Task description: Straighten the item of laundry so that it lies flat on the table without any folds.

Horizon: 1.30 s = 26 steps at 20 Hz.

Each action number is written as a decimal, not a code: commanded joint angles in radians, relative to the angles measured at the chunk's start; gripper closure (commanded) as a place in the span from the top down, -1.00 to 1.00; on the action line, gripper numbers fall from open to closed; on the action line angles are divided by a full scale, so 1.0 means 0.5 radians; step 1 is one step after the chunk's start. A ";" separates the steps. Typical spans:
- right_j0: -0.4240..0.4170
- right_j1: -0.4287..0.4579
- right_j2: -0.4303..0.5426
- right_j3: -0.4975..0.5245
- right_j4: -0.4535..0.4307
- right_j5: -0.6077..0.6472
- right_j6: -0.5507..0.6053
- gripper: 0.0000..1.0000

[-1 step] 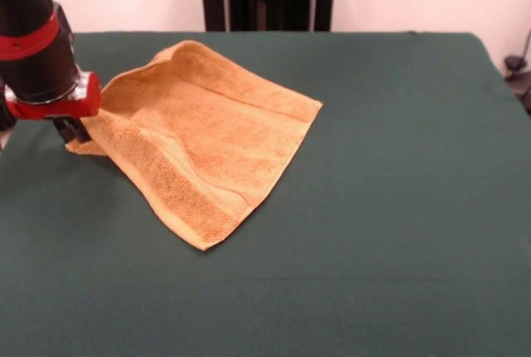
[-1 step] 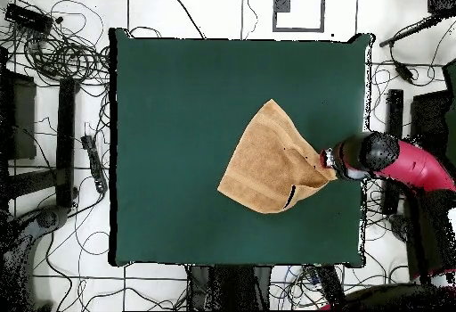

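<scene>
The towel (image 1: 207,137) is nubby, matt terry cloth with a smoother woven band, lying on the bench's (image 1: 398,207) matt felt-like cover.

Small golden-orange terry towel (image 1: 203,154) w/ a flat woven band of the same shade near two edges; dark green felt-covered surface (image 1: 398,207), plain, no pattern; red & black robot arm (image 1: 37,50) w/ a silver ring

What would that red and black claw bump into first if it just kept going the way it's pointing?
Most likely the towel: the gripper points down at its raised corner, with the table right beneath. How much gap remains is unclear.
</scene>
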 commanded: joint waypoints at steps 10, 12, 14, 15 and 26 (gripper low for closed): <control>0.421 1.085 -0.032 -0.520 -0.369 -0.863 0.269 -1.00; 0.422 1.082 -0.036 -0.514 -0.364 -0.880 0.257 -1.00; 0.424 1.079 -0.041 -0.509 -0.352 -0.876 0.250 -1.00; 0.426 1.077 -0.046 -0.506 -0.347 -0.882 0.263 -1.00; 0.445 1.074 -0.093 -0.481 -0.327 -0.992 0.375 -1.00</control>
